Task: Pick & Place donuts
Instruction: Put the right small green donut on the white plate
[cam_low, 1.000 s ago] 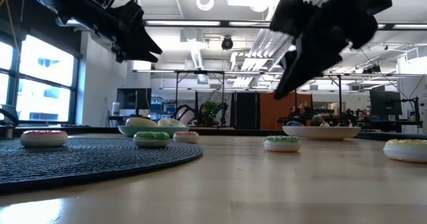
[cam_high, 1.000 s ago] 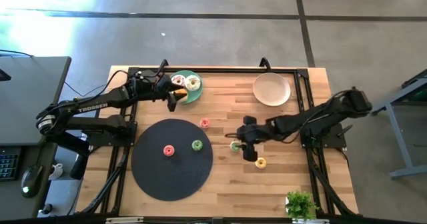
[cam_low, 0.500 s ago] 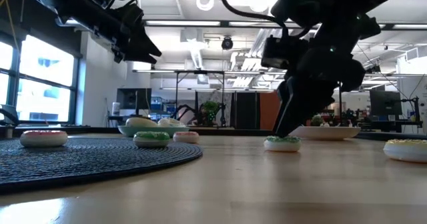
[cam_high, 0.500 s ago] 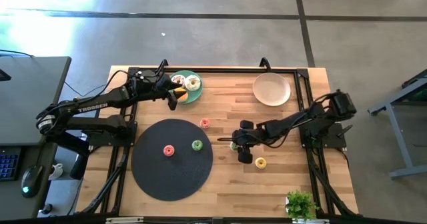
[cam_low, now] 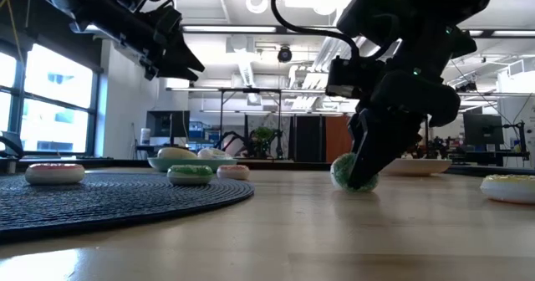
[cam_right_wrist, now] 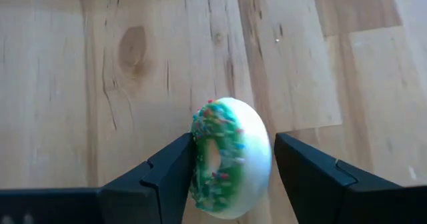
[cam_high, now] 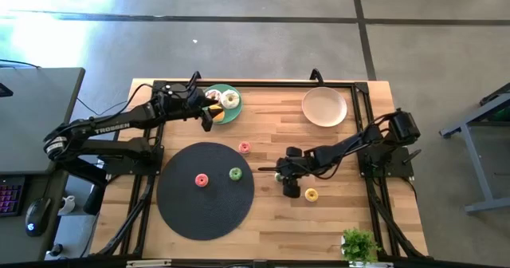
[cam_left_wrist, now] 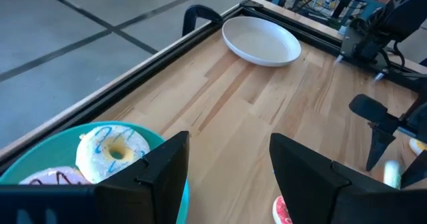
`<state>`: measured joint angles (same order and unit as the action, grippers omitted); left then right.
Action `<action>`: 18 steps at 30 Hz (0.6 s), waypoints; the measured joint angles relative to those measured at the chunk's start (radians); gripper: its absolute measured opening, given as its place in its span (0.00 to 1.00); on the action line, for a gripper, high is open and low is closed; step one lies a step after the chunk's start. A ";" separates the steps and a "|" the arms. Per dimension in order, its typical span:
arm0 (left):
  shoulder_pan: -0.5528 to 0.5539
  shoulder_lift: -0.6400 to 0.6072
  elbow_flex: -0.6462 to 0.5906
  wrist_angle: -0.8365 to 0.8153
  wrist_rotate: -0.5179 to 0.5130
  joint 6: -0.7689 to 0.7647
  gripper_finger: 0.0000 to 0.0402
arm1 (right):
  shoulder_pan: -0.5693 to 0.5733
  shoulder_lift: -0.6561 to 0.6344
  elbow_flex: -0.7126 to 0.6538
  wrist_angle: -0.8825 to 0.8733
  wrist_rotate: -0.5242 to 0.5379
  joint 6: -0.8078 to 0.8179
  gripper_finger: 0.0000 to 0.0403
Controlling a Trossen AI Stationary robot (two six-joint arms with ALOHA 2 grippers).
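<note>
Near the middle of the desk, the right gripper [cam_right_wrist: 223,177] has its part-open jaws around a green-frosted donut [cam_right_wrist: 230,156], tipped on edge, probably for carrying it off. The left gripper [cam_left_wrist: 227,171] hovers with jaws spread and empty over the green plate [cam_left_wrist: 37,159] at the desk's far edge.

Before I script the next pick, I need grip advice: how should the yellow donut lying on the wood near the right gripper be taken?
Probably from straight above: the yellow donut lies flat on the table, so close the fingers across its outer rim.

Two donuts [cam_high: 218,175] on the mat [cam_high: 205,190], left of the gripper [cam_high: 285,177].
</note>
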<state>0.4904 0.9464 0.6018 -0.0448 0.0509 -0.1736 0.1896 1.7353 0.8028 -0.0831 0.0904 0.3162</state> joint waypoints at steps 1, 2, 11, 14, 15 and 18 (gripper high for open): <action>0.000 0.005 0.000 0.000 0.000 -0.010 0.52 | 0.000 0.002 0.000 0.000 0.004 0.010 0.51; 0.000 0.010 0.000 -0.002 0.000 -0.015 0.52 | 0.000 0.002 0.000 0.000 0.007 0.022 0.51; 0.000 0.059 0.000 -0.009 -0.010 -0.015 0.52 | 0.000 -0.009 0.001 -0.003 -0.044 0.045 0.31; 0.000 0.062 0.000 -0.010 -0.010 -0.019 0.52 | 0.000 -0.027 0.014 -0.029 -0.046 0.043 0.22; 0.000 0.062 0.000 -0.008 -0.008 -0.020 0.52 | -0.005 -0.041 0.023 -0.048 -0.053 0.043 0.19; 0.000 0.062 0.000 0.005 0.012 -0.066 0.52 | -0.034 -0.106 0.068 -0.149 -0.083 0.041 0.12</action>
<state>0.4904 1.0088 0.6018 -0.0399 0.0627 -0.2400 0.1554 1.6295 0.8712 -0.2317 0.0078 0.3570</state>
